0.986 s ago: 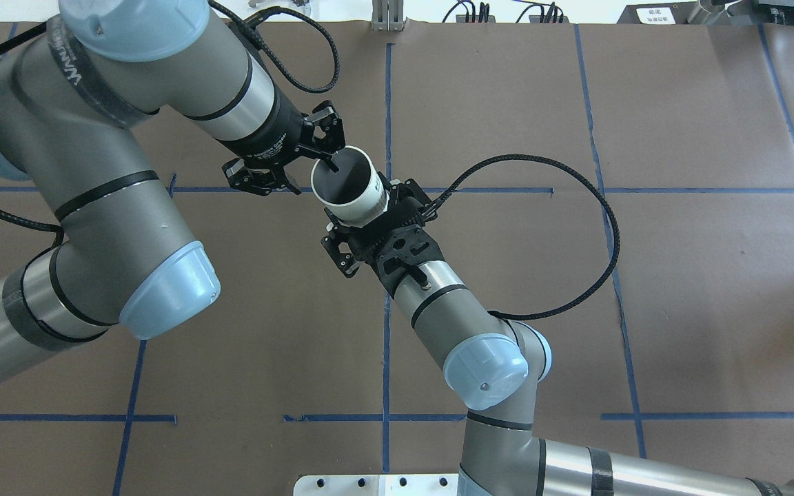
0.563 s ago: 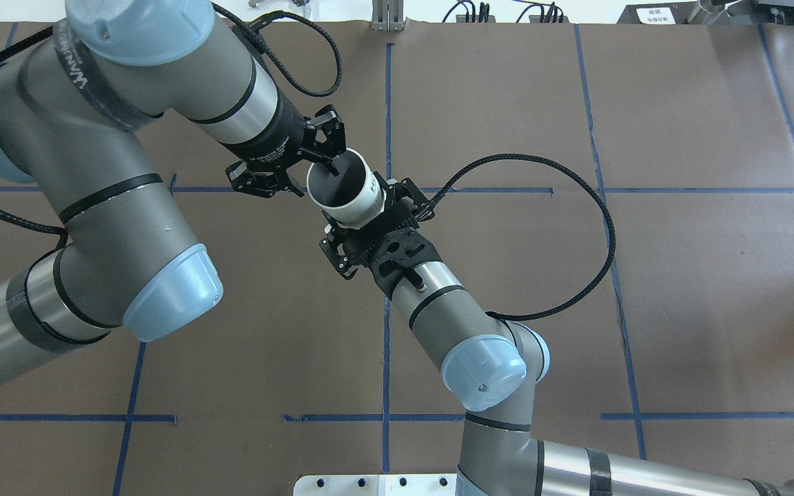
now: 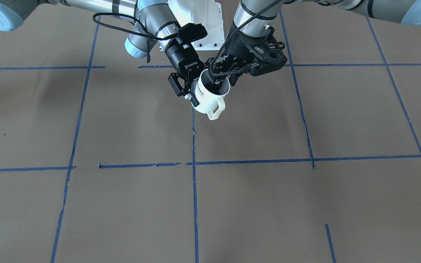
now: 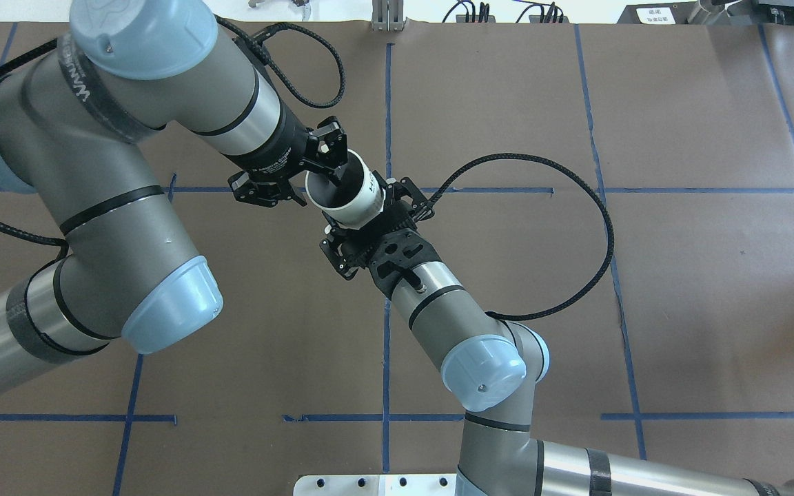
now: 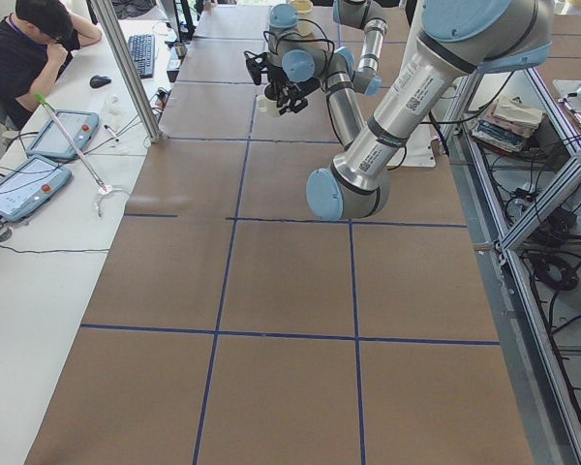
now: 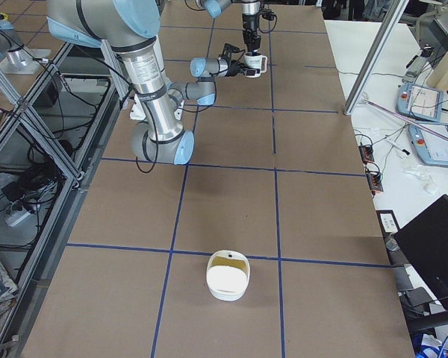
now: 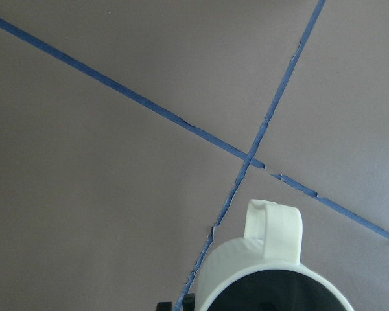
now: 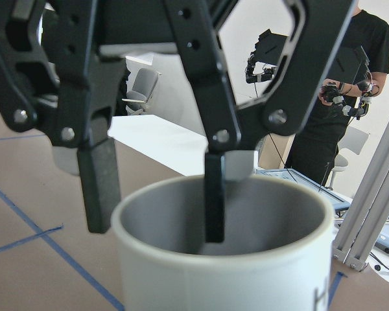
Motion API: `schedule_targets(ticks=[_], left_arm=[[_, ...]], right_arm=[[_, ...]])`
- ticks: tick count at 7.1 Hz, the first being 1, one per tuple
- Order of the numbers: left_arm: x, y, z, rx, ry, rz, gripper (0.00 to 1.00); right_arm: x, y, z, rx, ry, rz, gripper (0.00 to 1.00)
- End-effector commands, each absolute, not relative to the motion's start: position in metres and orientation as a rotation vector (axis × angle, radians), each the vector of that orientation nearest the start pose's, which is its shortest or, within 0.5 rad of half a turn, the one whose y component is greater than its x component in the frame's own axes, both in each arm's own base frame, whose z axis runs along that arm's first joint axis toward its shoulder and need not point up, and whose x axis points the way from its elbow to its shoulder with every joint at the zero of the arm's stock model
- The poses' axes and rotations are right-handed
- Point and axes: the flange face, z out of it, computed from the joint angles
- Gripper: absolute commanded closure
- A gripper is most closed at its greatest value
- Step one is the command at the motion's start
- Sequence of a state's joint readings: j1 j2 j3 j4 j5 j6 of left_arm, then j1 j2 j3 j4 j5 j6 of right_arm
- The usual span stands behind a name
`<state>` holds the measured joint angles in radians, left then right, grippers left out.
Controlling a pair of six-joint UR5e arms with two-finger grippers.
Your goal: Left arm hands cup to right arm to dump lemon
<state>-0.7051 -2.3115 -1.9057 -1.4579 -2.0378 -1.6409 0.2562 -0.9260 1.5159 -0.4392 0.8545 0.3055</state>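
Nearest the robot's base, the ROBOTIQ-lettered right gripper [image 4: 364, 212] is closed around the body of the white ribbed mug [image 3: 206, 98] and carries it in the air above the brown paper-covered table [image 3: 122, 120]. It grips from the robot's side, low on the wall. I judge that this leaves the rim free for the other gripper and keeps the mouth upward so the lemon stays in. The lemon itself does not show, because the inside of the mug is dark. The squarish handle [image 7: 272, 227] points away from the robot, clear of both grippers.

Just beyond, the left gripper [image 4: 315, 188] straddles the mug's rim. Its inner finger [image 8: 214, 201] hangs inside and its outer finger [image 8: 98, 188] stands outside the wall, with a plain gap between them, so its jaws are parted and hold nothing. That reads as the taking stage of the hand-over, with the weight on the right arm. To take the mug, the fingers must close on the wall between them.

Far down the table on the robot's right sits a white tub [image 6: 228, 287], perhaps the place to dump.

Compared with the overhead view a second ago, the mug and right gripper are slightly further to the robot's left. The left gripper's inner finger reaches further across the mouth, and the gap between its fingers has narrowed slightly.
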Motion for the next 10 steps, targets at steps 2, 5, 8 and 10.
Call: schedule_targets(ticks=[2, 5, 8, 10], left_arm=[[0.4079, -0.4520, 0.1002, -0.118, 1.039, -0.467, 0.52], [0.4070, -0.4525, 0.1083, -0.120, 1.029, -0.469, 0.58], [0.4063, -0.4517, 0.1089, -0.119, 1.031, -0.465, 0.62], [0.4041, -0.4482, 0.1020, -0.115, 1.047, -0.451, 1.00]], right_arm=[[-0.5685, -0.3542, 0.1723, 1.482, -0.813, -0.138, 0.66], [-0.5684, -0.3542, 0.1733, 1.481, -0.813, -0.138, 0.65], [-0.5689, -0.3543, 0.1739, 1.480, -0.812, -0.139, 0.65], [-0.5690, -0.3544, 0.1720, 1.480, -0.814, -0.134, 0.30]])
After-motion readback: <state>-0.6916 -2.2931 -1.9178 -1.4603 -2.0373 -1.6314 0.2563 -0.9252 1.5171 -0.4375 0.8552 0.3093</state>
